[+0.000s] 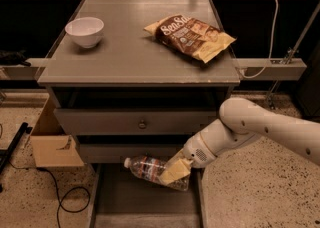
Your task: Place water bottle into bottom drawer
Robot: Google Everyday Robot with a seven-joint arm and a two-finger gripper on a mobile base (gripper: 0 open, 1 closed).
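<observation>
Hand: the hand (173, 172) is sitting at the 4 o'clock end of the water bottle (145, 166), its two pale fingers clamping around the body there.
Bottle axis: lying near level, with the white cap pointing toward 10 o'clock and the base toward 4 o'clock.
Bottle place: hanging over the rear of the open bottom drawer (135, 203); contact with the floor is not showing.
Drawer contents: nothing else is lying on its visible grey floor.
Next move: probably lowering toward 6 o'clock, then releasing.
Surface (125, 62): carrying a white bowl (85, 31), showing nothing inside, and a chip bag (190, 34).
</observation>
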